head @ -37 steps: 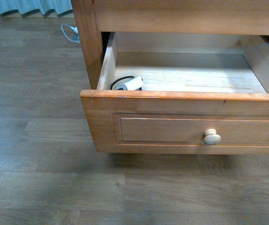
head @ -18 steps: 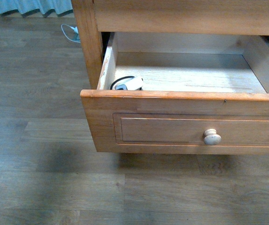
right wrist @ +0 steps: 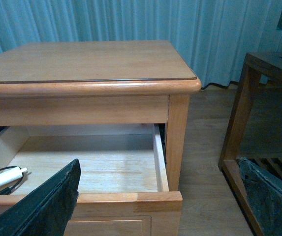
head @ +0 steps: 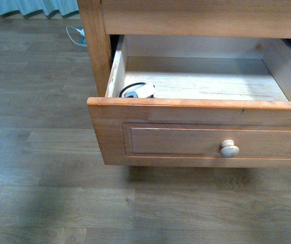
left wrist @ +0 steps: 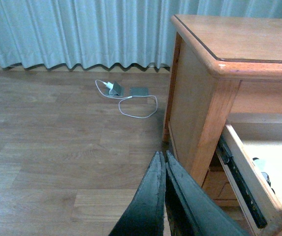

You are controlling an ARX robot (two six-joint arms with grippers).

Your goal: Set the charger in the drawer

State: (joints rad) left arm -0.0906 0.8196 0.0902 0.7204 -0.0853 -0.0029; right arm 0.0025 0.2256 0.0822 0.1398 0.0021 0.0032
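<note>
Resting in the drawer's (head: 186, 103) front-left corner, the charger (head: 141, 90) looks delivered; left gripper (left wrist: 164, 156) clenched empty, right gripper (right wrist: 158, 163) released, retreat next.

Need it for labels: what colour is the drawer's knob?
Knob is pale beige; front view shows it best.

Front view: close, tilted down over the open drawer (head: 186, 140) and the floor (head: 43, 168). Left wrist: low beside the cabinet (left wrist: 195, 93), facing across the floor toward the curtain (left wrist: 81, 29), catching only a sliver of drawer. Right wrist: near, facing the cabinet front, looking into the drawer. Drawer inside shared by all three; curtain by both wrist views.
</note>
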